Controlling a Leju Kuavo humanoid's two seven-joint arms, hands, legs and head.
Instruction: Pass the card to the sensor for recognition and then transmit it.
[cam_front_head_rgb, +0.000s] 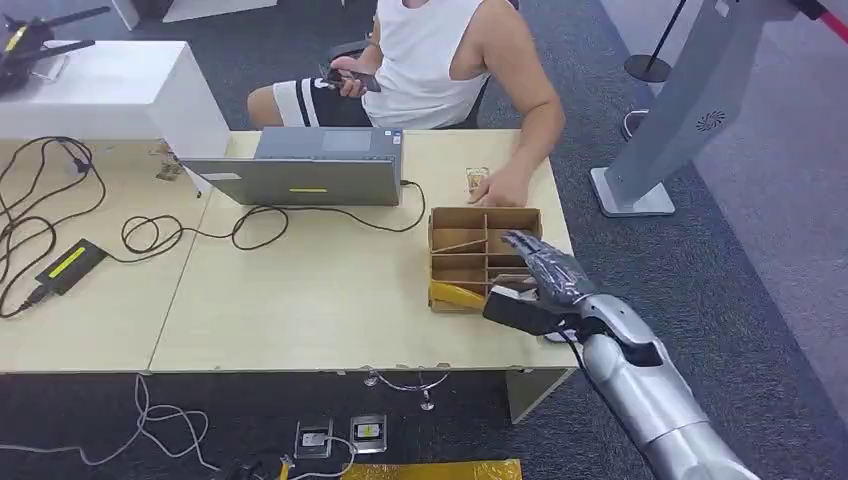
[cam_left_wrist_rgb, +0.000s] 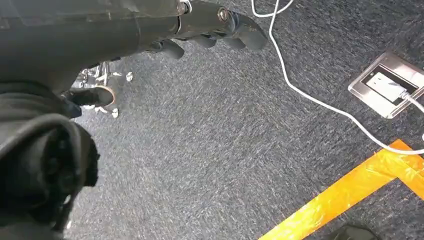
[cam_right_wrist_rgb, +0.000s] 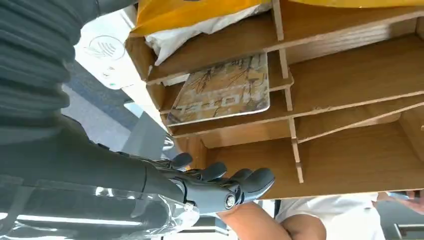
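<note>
The right hand (cam_front_head_rgb: 545, 272) hovers over the right side of the brown wooden compartment tray (cam_front_head_rgb: 440, 222), fingers stretched out and apart, holding nothing. One card with a pale leaf-patterned face (cam_right_wrist_rgb: 222, 90) rests tilted across a divider of that tray, near the hand's fingertips but not touching them. In a neighbouring compartment sit one yellow packet (cam_right_wrist_rgb: 195, 12) and one white packet (cam_right_wrist_rgb: 200, 31), the yellow lying on the white. The tray stands near the right edge of the light wooden table (cam_front_head_rgb: 320, 310). Left of the tray one open grey laptop (cam_front_head_rgb: 300, 178) rests, with a black cable (cam_front_head_rgb: 260, 225) looping from it. Behind the tray a seated person in a white sleeveless top (cam_front_head_rgb: 430, 60) rests one hand (cam_front_head_rgb: 505, 188) on the table beside it. The left hand (cam_left_wrist_rgb: 210, 37) hangs over dark carpet, fingers stretched out, holding nothing.
</note>
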